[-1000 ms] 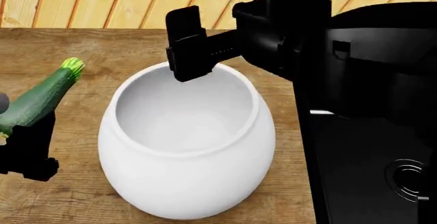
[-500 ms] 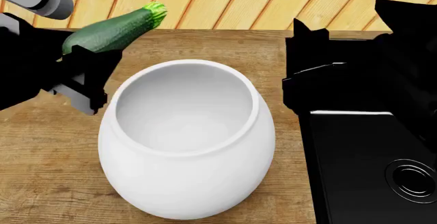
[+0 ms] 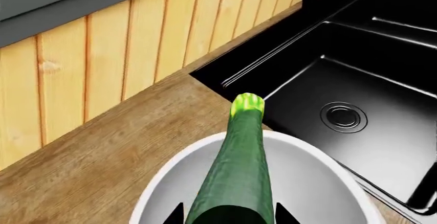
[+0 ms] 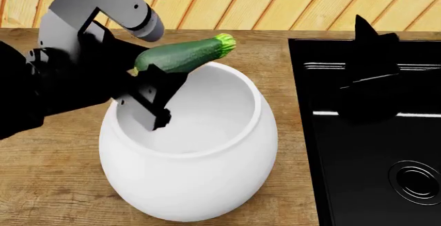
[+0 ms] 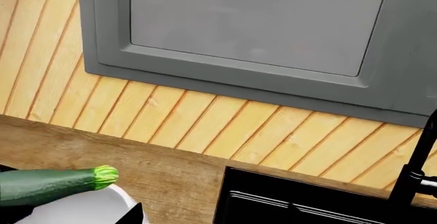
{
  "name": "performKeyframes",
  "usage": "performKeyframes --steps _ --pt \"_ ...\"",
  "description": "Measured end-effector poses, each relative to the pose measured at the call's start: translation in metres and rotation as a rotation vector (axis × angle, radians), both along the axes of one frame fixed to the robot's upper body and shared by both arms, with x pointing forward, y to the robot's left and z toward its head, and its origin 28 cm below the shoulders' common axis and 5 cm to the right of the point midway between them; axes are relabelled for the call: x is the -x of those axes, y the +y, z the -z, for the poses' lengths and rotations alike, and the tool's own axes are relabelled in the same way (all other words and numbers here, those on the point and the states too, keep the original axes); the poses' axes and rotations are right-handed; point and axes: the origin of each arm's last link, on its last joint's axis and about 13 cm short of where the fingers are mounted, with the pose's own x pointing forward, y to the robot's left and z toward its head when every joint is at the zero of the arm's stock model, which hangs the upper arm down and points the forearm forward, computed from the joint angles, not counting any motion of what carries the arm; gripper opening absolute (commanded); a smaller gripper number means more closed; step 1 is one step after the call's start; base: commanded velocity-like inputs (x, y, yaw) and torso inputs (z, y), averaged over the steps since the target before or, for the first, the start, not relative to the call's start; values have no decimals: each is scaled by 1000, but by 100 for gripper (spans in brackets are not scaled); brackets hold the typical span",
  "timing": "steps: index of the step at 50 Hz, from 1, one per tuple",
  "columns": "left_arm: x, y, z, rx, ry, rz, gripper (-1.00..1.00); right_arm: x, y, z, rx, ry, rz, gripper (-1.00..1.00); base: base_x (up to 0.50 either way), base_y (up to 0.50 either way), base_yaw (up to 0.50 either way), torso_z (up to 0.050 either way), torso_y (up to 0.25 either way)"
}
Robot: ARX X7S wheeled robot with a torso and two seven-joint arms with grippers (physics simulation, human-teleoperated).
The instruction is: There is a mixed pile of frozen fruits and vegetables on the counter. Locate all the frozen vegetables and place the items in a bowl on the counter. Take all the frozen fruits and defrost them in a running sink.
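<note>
The left tool (image 4: 157,93) is clamped on the dark-green zucchini (image 4: 180,55), holding it nearly level above the mouth of the white bowl (image 4: 189,184), its pale stem end over the rim on the sink side. The bowl stands on the worktop (image 4: 48,174) just beside the black sink (image 4: 372,148), and nothing shows inside it. The sink basin shows only its ringed drain (image 3: 343,116). The right tool (image 4: 368,76) is a dark shape over the sink; whether it is wide or narrow cannot be told.
</note>
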Motion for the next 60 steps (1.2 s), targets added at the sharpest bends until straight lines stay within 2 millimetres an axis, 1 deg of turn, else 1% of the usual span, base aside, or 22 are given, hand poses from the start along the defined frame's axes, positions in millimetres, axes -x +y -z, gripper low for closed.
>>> performKeyframes --steps 10,19,32,33,44,51,56,60 --pt "2 -1 10 -38 3 3 -100 3 -3 -2 -15 -13 35 100 0 0 0 0 0" --pt "7 4 12 -59 -7 -2 -100 5 -4 -1 -25 -9 47 100 0 0 0 0 0" --pt "10 3 16 -78 -6 15 -100 5 -4 3 -43 8 46 100 0 0 0 0 0" --pt "10 3 16 -80 -6 16 100 5 -4 4 -44 9 46 100 0 0 0 0 0" --pt "7 3 15 -83 -8 9 100 4 -4 6 -55 21 40 100 0 0 0 0 0" --pt "5 7 10 -66 -11 -10 100 3 -2 8 -56 23 38 100 0 0 0 0 0" --pt "4 15 4 -34 -23 -52 100 0 1 11 -52 16 38 100 0 0 0 0 0" --pt "7 28 -2 0 -46 -116 100 -3 3 15 -46 7 50 100 0 0 0 0 0"
